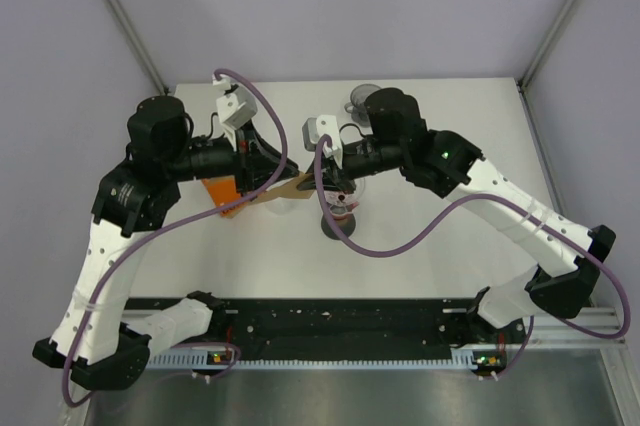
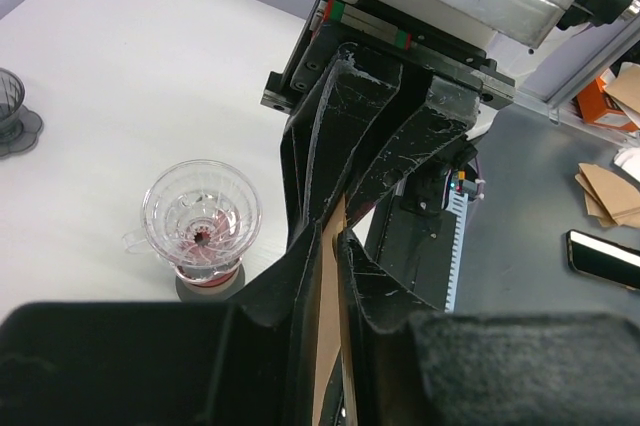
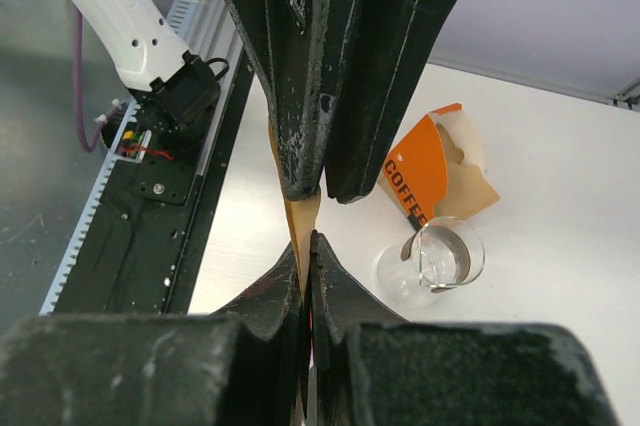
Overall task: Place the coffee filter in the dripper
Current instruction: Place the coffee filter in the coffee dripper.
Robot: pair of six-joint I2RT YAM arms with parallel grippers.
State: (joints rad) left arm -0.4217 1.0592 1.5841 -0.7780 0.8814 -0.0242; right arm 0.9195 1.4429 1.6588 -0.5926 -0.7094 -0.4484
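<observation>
A brown paper coffee filter [image 1: 300, 189] hangs between my two grippers above the table. My left gripper [image 1: 278, 184] is shut on its left end, and the filter edge shows between the pads in the left wrist view [image 2: 331, 276]. My right gripper [image 1: 330, 184] is shut on its right end, seen in the right wrist view [image 3: 300, 218]. The two grippers are a short way apart. The clear glass dripper [image 1: 341, 208] stands on a dark round base just below the right gripper. It also shows in the left wrist view [image 2: 200, 216], empty and upright.
An orange coffee filter pack [image 1: 224, 194] with brown filters lies under the left gripper and shows in the right wrist view [image 3: 422, 168]. A small clear glass cup [image 3: 432, 261] stands beside it. A dark grey dripper [image 1: 360, 98] stands at the far table edge.
</observation>
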